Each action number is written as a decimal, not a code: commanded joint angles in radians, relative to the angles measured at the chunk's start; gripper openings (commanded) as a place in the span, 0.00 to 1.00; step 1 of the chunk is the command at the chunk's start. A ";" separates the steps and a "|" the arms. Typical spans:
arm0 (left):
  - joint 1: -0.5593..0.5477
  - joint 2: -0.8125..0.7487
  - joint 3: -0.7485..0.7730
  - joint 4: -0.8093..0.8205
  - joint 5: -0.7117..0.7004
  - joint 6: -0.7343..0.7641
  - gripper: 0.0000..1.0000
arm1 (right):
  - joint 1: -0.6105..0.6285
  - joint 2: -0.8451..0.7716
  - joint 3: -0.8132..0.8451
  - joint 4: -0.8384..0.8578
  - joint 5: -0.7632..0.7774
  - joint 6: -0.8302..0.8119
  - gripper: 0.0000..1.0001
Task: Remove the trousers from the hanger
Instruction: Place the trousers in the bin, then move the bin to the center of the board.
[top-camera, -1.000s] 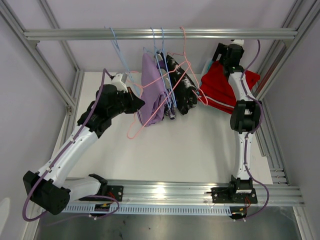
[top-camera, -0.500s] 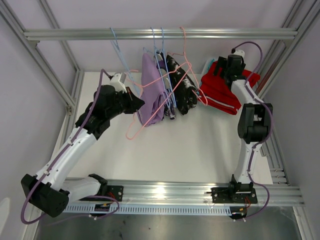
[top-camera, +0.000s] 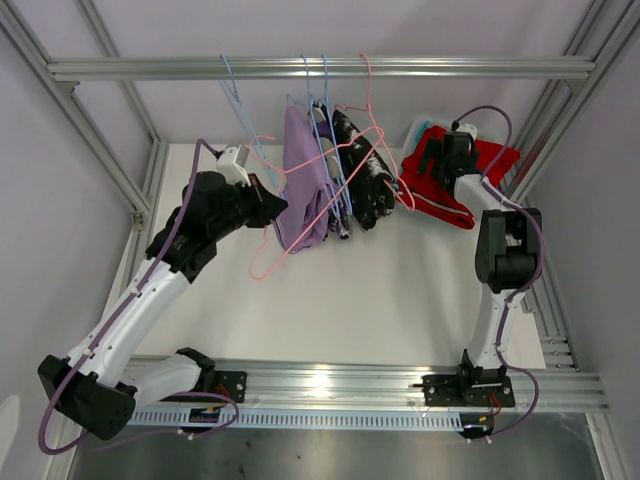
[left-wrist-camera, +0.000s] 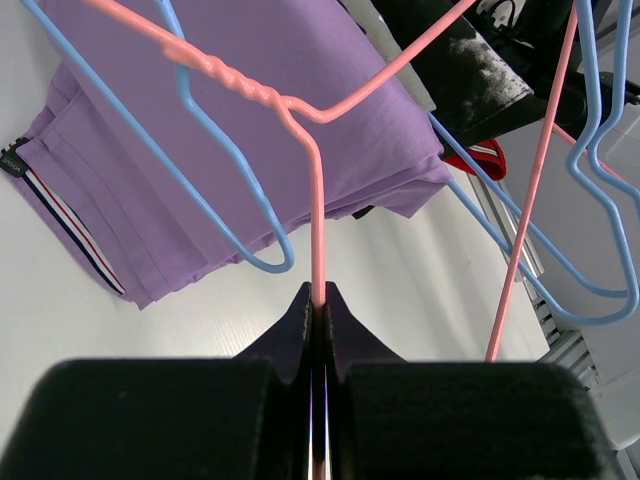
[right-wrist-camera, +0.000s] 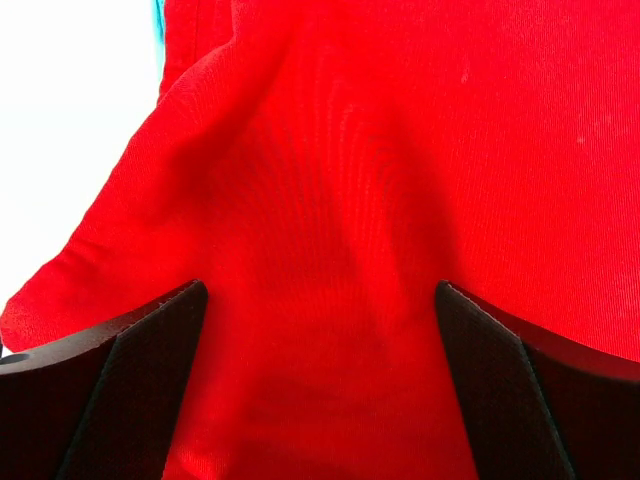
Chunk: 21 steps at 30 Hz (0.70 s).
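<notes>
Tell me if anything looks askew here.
A pink hanger, pinched in the shut left pincer, slants steeply across the lilac trousers instead of hanging straight. The red trousers lie rumpled in a bin under the open right pincer.

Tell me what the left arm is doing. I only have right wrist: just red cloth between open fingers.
Observer: The left gripper is shut on the pink hanger, whose hook is over the rail.
Operator: Anything on that hanger?
Observer: It looks bare from the top view. The lilac trousers hang beside it among the blue hangers.
Operator: Where's my red cloth sitting?
Observer: The red trousers lie at the table's far right, partly over the teal trousers.
</notes>
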 joint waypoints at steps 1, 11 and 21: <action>-0.009 -0.019 0.043 0.027 0.007 0.017 0.00 | 0.006 0.059 -0.002 -0.072 -0.030 0.045 0.99; -0.009 -0.010 0.043 0.024 -0.010 0.022 0.00 | 0.004 -0.054 0.107 -0.230 -0.024 0.019 0.99; -0.009 -0.017 0.041 0.027 -0.007 0.023 0.00 | 0.007 -0.261 0.012 -0.236 -0.036 0.028 0.99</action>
